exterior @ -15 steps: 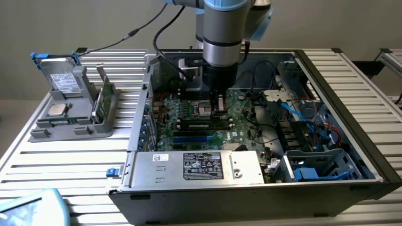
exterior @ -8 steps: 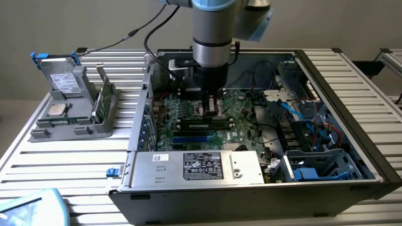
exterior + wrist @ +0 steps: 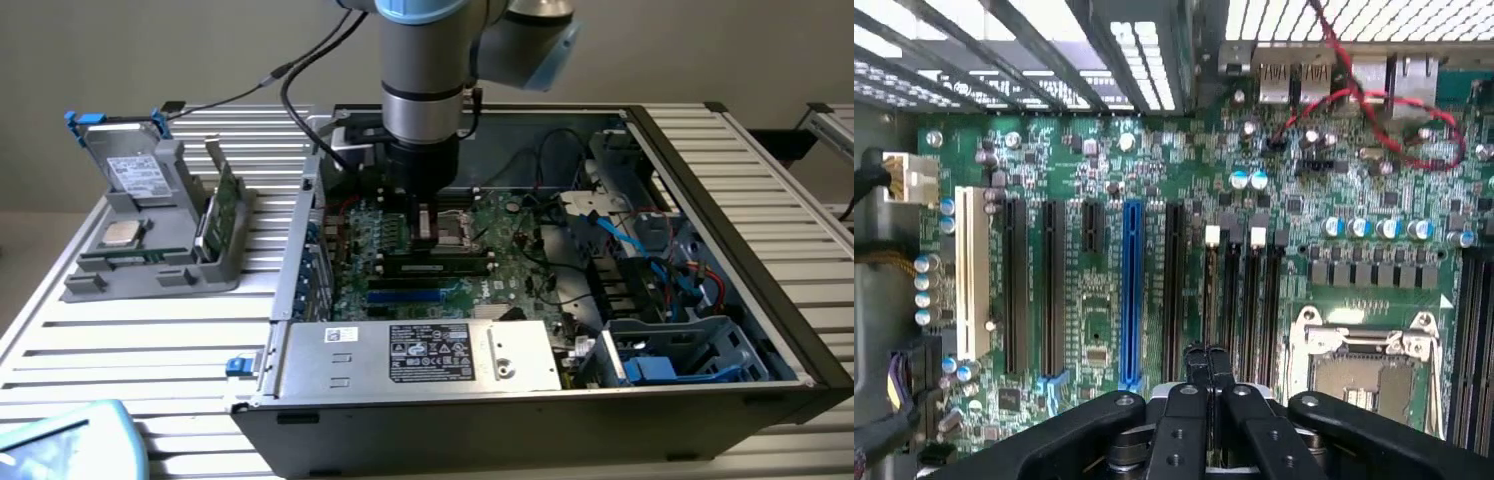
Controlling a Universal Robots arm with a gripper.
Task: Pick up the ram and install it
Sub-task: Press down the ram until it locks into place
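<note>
- Black gripper fingers lie closest to the wrist camera, pressed together with nothing clamped between them. Their joined tips hang just over the motherboard, beside the empty processor socket.
- In the exterior view, the gripper reaches down into the open computer case. Its tip is right above the ram.
- The ram lies lengthwise along a black slot near the middle of the board, apparently already set into it. Whether it is fully seated, or whether the tip touches it, I cannot tell.
- The step in hand looks like pushing the ram home with closed fingers.
- To do that well, press straight down on the ram's top edge and not at an angle, so it does not rock out of its slot.
- Pressure is best applied over the slot's line, never off to one side. The board is crowded with small capacitors that a stray fingertip could knock.
- An even push at both ends matters, since one end can seat while the other rides high.
- Keep the wrist clear of the red wire looping across the board's edge, and of the case wall.
- A gray rack holding spare parts stands outside the case on the exterior view's left, well apart from the work.
</note>
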